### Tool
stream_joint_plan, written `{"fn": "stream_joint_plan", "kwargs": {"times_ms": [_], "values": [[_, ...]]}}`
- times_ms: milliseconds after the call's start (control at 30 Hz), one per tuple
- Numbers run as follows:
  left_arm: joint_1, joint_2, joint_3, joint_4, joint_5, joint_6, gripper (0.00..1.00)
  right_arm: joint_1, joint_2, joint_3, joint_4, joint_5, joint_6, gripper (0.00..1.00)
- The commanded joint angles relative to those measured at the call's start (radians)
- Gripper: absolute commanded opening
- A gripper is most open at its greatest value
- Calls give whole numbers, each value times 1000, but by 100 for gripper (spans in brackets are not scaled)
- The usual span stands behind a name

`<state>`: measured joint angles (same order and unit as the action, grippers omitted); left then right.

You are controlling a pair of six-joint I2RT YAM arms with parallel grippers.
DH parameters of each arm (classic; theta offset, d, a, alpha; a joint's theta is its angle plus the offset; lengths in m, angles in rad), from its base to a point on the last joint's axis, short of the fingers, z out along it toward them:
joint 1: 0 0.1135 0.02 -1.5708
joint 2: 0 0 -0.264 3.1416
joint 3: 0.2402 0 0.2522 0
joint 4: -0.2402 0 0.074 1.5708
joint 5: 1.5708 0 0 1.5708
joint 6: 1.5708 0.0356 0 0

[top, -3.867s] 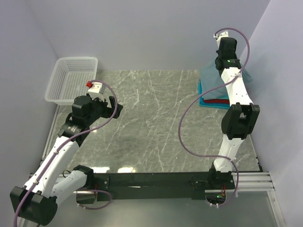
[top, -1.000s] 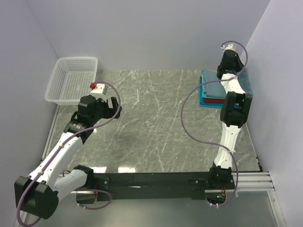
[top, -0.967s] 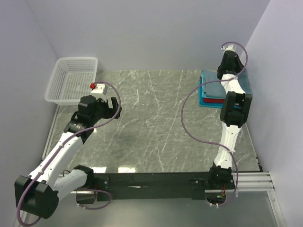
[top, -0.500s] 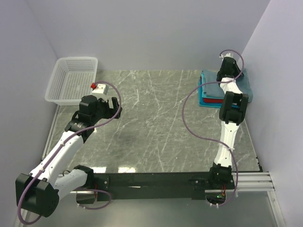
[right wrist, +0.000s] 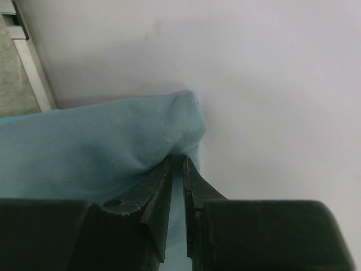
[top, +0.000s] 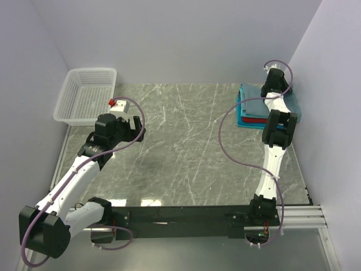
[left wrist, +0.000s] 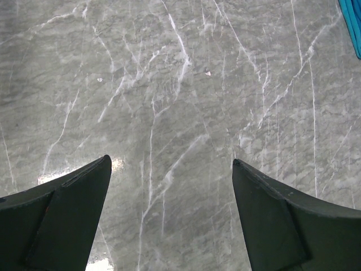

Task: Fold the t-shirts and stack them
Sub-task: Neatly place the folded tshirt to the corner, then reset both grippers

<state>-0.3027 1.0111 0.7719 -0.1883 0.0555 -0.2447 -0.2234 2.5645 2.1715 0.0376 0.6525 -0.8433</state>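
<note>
A stack of folded t-shirts (top: pixel 254 106) lies at the table's back right, a dusty grey-blue one on top, with red (top: pixel 252 119) and turquoise (top: pixel 246 125) edges below it. My right gripper (top: pixel 277 84) reaches over the stack's far right corner by the wall. In the right wrist view its jaws (right wrist: pixel 176 161) are shut on a bunched fold of the grey-blue t-shirt (right wrist: pixel 101 147). My left gripper (top: pixel 137 129) hovers over the left half of the table, open, with only bare marble between its fingers (left wrist: pixel 171 161).
A white mesh basket (top: pixel 87 95) stands at the back left corner. The right wall (right wrist: pixel 271 84) is right beside the held cloth. A sliver of turquoise cloth (left wrist: pixel 352 22) shows at the top right of the left wrist view.
The right arm has swung toward the right wall and lowered, and the grey-blue t-shirt now lies flatter on the stack. The left arm has shifted slightly, still open.
</note>
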Motion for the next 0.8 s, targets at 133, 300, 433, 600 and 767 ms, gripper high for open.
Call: {"fn": "stream_joint_plan", "kwargs": {"times_ms": [133, 300, 433, 600, 767], "values": [[-4, -9, 1, 27, 4, 7, 93, -8, -46, -28, 34, -5, 42, 21], [-4, -20, 3, 30, 4, 2, 93, 38, -189, -140, 80, -33, 107, 21], [-4, -35, -2, 32, -2, 4, 93, 94, -303, -272, 131, -39, 135, 22], [-4, -66, -2, 35, -14, 5, 94, 170, -478, -425, 139, -48, 170, 22], [-4, -104, -2, 29, -22, -1, 94, 219, -724, -561, -23, -224, 329, 24]]}}
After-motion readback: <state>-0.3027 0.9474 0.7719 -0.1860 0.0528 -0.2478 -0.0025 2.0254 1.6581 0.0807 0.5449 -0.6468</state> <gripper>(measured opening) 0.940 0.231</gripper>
